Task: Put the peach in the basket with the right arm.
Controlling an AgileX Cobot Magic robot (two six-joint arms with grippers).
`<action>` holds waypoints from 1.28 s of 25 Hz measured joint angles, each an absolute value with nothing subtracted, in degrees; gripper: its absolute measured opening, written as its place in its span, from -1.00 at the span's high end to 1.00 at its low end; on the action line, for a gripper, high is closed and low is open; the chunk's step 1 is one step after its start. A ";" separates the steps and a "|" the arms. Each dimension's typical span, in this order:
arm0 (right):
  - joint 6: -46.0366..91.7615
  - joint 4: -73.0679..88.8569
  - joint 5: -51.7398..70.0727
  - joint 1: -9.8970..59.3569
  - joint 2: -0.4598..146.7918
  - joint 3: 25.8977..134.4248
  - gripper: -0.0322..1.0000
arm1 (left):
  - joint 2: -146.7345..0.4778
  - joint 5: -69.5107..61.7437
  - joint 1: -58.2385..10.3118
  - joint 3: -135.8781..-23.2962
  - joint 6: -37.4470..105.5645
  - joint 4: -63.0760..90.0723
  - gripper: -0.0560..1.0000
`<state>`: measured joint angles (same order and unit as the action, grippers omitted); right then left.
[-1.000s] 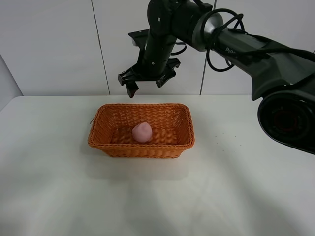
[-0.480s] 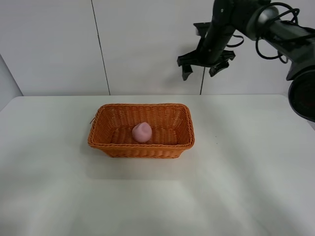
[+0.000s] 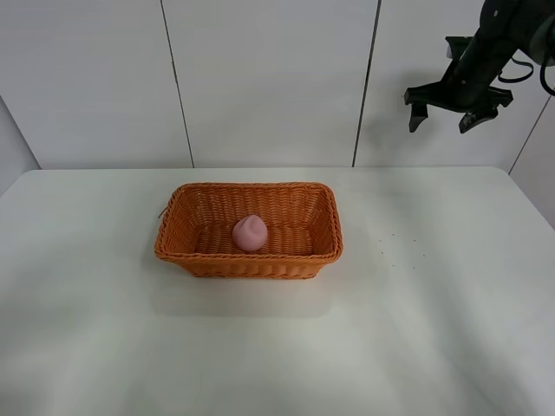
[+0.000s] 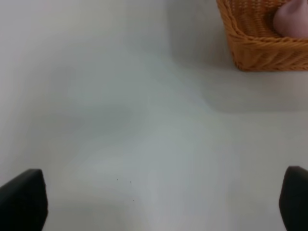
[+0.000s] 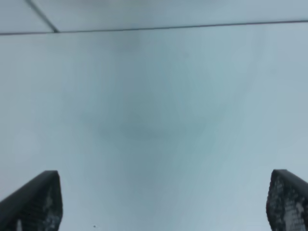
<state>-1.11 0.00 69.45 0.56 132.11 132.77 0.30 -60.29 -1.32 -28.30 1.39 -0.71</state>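
- The left jaws are wide open and hold nothing. In the left wrist view the two dark fingertips (image 4: 21,202) show, at opposite edges, with bare white surface (image 4: 144,144) between them. The left arm is out of the high view.
- The basket (image 3: 286,264) sits on the surface a little left of the middle, upright, long side toward the camera. One corner of it (image 4: 255,45) shows in the left wrist view.
- The peach (image 3: 250,233) lies inside the basket on its woven floor, near the middle and slightly toward the front wall, pointed tip up. Nothing touches it. A pink edge of it (image 4: 293,19) peeks over the rim in the left wrist view. Judged from this, the placing looks done.
- The peach appears small and light. Its matte skin should not slip, but it would likely mark or dent if squeezed hard. If it had to be taken up, the best hold would be across its widest rounded part, below the tip, with gentle pressure.
- The right arm (image 3: 486,48) hangs high at the far right, well away from the basket. Its jaws are spread wide with nothing between them. The right wrist view shows its two fingertips (image 5: 33,202) far apart.
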 joint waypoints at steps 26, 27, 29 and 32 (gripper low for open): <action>-0.44 0.79 69.47 1.54 95.94 82.70 -0.32 | 0.30 -60.29 -1.32 -28.30 1.39 -0.71 -0.98; -0.37 0.79 69.59 1.54 93.04 79.55 -0.31 | 0.30 -60.29 -1.32 -28.30 1.39 -0.71 -0.98; -0.34 0.79 69.59 1.54 87.61 72.27 -0.30 | 0.30 -60.29 -1.32 -28.30 1.39 -0.71 -0.98; 0.00 0.79 69.63 1.54 78.59 62.83 -0.30 | 0.30 -60.29 -1.32 -28.30 1.39 -0.71 -0.98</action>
<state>0.00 0.79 69.63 1.54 78.59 62.83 0.30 -60.29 -1.32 -28.30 1.39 -0.71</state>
